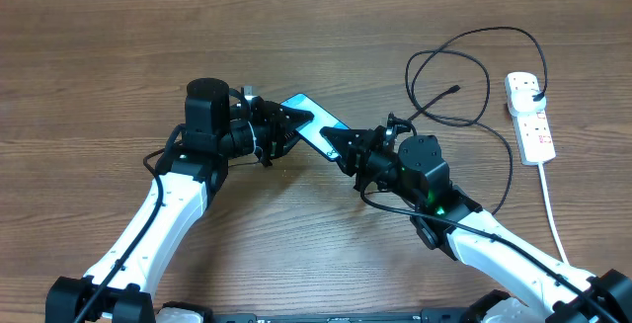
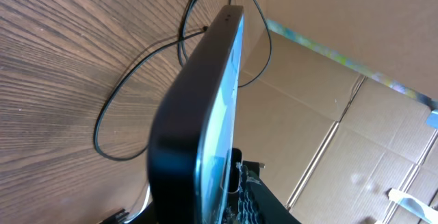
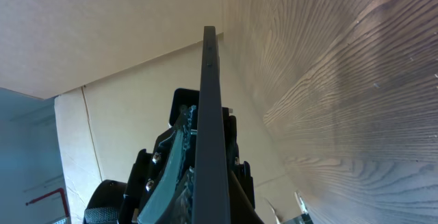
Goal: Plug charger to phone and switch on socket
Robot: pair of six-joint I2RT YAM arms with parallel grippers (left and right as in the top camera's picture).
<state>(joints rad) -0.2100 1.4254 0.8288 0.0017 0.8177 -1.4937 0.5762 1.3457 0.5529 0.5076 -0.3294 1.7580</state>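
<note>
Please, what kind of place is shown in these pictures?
Probably a robot test bench in a lab or workshop, not a home: a wooden table, plain cardboard panels standing beside it, and a white power strip lying on it.

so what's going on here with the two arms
Both arms meet at the Galaxy phone, which is lifted off the wooden table and held roughly flat. The right gripper is clamped on one end; the left gripper is at the other end, though its grip can't be judged. The black charger cable lies in loose loops, its plug tip not in the phone. Its other end runs to the white power strip.
</note>
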